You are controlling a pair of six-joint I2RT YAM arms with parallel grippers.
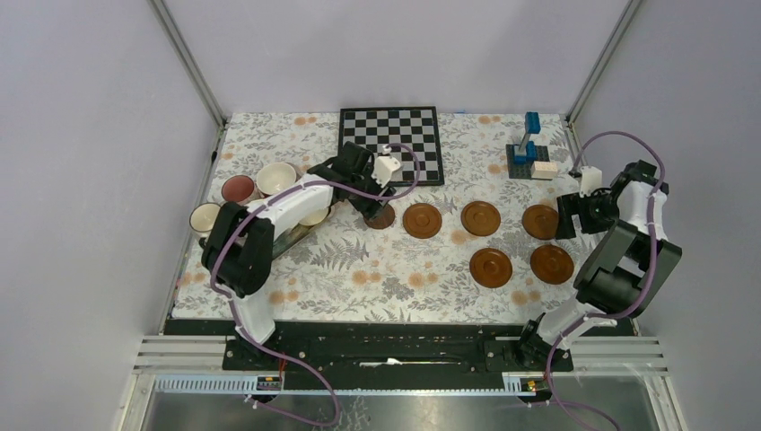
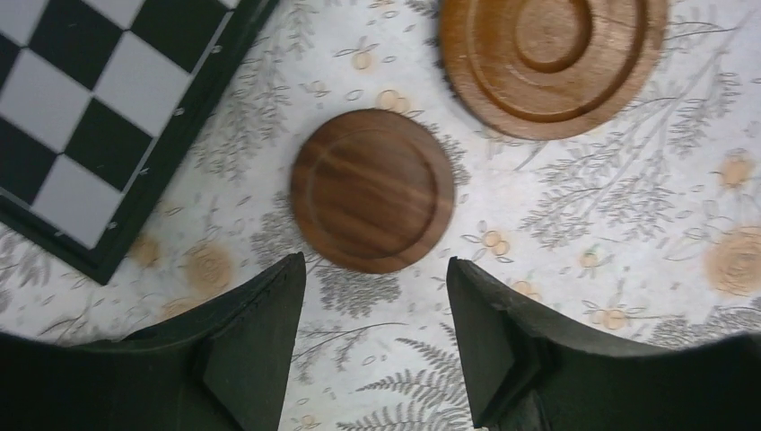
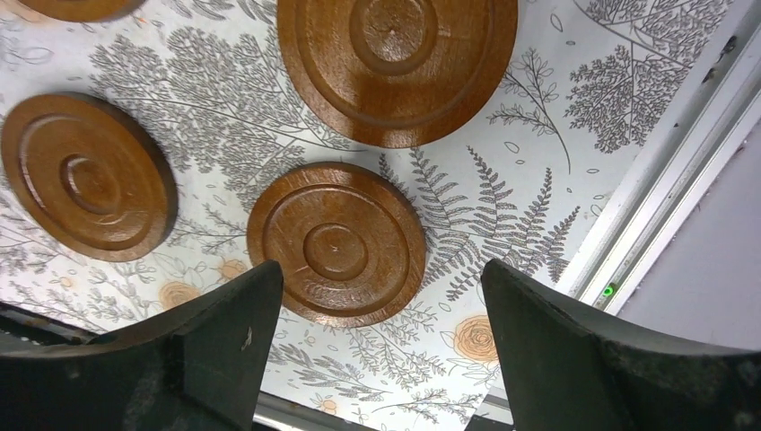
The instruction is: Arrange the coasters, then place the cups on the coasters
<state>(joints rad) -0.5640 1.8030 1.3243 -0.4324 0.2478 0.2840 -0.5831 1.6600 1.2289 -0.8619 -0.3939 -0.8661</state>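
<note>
Left gripper [image 2: 375, 269]: jaws parted, holding nothing, hovering at the near rim of the small dark coaster [image 2: 372, 190], which lies flat on the table [image 1: 377, 278] between the chessboard [image 2: 81, 117] and a larger coaster [image 2: 552, 54]. Right gripper [image 3: 379, 278]: jaws wide apart and empty, poised over the far-right coaster [image 3: 336, 242], close to the table's right rail. Hazards noted: the left forearm lies across the cups and the metal tray [image 1: 289, 239], so a careless pull-back or swing could knock a cup over or push it off the left edge. The discs are thin and lie flush, so a pinch may skid them out of line instead of lifting them. The small coaster gives a cup less seat, so an off-centre placement could leave it tilted on the rim. It also sits near the chessboard, where a handle might catch. Count: six coasters, four in a far row and two nearer the arms, all bare. Three cups are certain at the left edge: dark red cup [image 1: 238, 189], cream cup [image 1: 276, 178], pale yellow cup [image 1: 205, 217]. A pale rim beside the forearm may be a fourth, and the arm hides the rest. One chessboard, one tray, one blue block model [image 1: 529, 151]
</note>
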